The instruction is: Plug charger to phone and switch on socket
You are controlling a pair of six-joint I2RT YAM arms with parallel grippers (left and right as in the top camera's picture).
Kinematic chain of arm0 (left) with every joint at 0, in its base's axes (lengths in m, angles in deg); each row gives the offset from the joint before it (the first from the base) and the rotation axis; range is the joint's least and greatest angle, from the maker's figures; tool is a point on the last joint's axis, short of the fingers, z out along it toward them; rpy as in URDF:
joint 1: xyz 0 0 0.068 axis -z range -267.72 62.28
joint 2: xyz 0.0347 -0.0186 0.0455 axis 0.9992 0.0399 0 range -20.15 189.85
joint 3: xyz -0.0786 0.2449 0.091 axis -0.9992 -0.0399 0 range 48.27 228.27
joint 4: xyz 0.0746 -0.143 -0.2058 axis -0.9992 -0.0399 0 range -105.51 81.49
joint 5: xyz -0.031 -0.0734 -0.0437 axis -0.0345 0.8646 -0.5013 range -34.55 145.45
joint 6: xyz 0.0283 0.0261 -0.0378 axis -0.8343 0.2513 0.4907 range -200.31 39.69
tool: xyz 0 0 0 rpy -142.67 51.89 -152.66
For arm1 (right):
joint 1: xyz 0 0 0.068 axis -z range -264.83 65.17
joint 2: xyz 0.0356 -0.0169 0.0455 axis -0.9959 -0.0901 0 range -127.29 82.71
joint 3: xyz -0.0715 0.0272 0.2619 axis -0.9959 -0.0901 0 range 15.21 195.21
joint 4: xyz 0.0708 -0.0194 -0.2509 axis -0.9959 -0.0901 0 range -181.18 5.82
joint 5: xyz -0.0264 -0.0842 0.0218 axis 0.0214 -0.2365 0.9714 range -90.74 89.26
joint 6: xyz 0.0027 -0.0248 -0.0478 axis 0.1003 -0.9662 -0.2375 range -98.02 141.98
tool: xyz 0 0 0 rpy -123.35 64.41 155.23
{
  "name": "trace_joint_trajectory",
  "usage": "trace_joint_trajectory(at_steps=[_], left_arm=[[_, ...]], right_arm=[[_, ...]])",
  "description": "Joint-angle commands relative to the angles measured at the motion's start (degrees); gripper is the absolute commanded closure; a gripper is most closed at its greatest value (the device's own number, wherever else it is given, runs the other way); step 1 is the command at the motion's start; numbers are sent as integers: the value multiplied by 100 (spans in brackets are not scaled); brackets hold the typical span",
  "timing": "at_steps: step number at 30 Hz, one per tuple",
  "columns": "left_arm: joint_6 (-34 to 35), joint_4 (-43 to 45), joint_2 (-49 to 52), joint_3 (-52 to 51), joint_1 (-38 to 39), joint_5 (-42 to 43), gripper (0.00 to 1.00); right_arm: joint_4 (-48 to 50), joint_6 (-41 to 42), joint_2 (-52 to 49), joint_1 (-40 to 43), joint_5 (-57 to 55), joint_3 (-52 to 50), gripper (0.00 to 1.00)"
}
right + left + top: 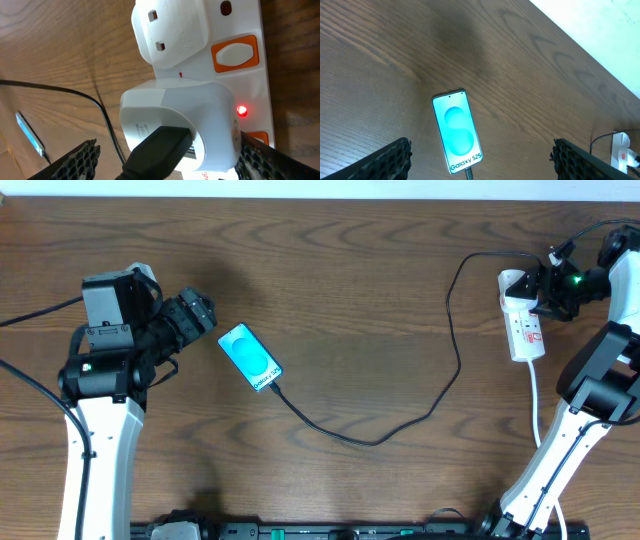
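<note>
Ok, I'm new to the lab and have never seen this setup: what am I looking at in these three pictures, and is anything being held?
Two robot arms sit at a wooden table, each ending in a two-finger gripper. One picture looks down from above; the other two come from cameras on the wrists. The left gripper hangs open near the phone, whose screen glows turquoise. The charger, a thin black cable, runs from the phone to the socket, a white power strip, where a red light glows. The right gripper hangs open by it. Nothing is held.
</note>
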Motion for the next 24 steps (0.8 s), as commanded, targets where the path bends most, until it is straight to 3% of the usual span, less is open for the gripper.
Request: trace_joint_trajectory(at_steps=[1, 24], left_arm=[[26, 0, 22, 0, -20, 50, 9], [28, 0, 22, 0, -20, 50, 9]], right_arm=[[-7, 66, -232, -245, 173, -240, 15], [39, 66, -232, 105, 175, -238, 8]])
